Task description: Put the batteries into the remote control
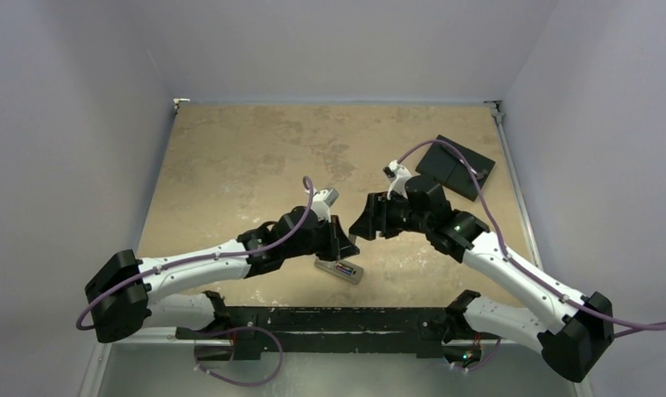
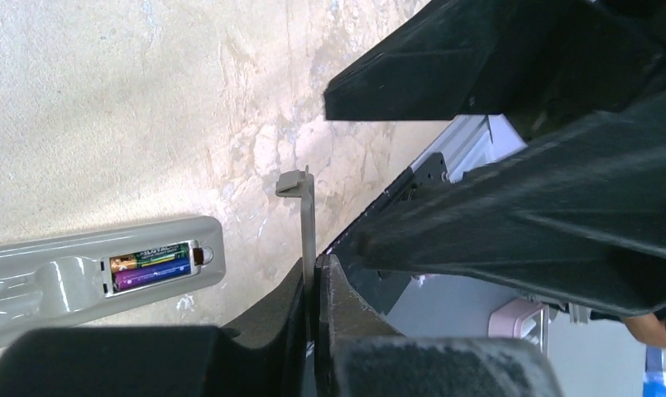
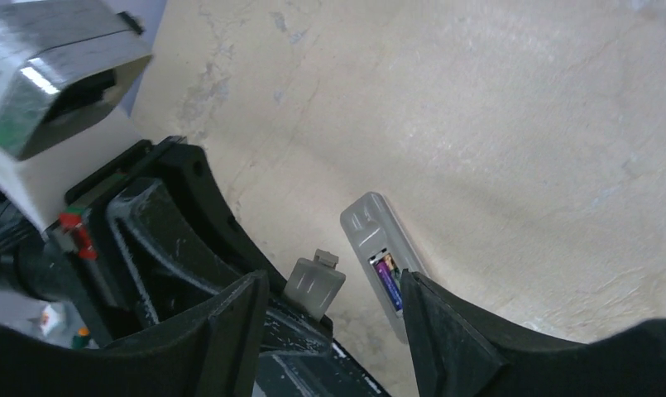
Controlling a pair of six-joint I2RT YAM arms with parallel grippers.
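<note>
The remote control [image 1: 339,270] lies grey back up on the table, its compartment uncovered. Two batteries [image 2: 151,265] sit side by side inside it, one purple and one green-gold. My left gripper [image 2: 319,263] hovers well above the remote, shut on the narrow grey cover strip [image 2: 306,223], which sticks out edge-on past its tips. In the right wrist view the cover strip [image 3: 315,284] shows flat, with the remote [image 3: 371,227] and batteries [image 3: 388,279] behind it. My right gripper [image 3: 333,281] is open, its jaws wide apart on either side of the cover without touching it.
A black square plate [image 1: 456,166] lies at the back right of the table. Both grippers [image 1: 352,234] meet tip to tip over the table's near middle. A black bar [image 1: 329,318] runs along the near edge between the arm bases. Walls enclose the table.
</note>
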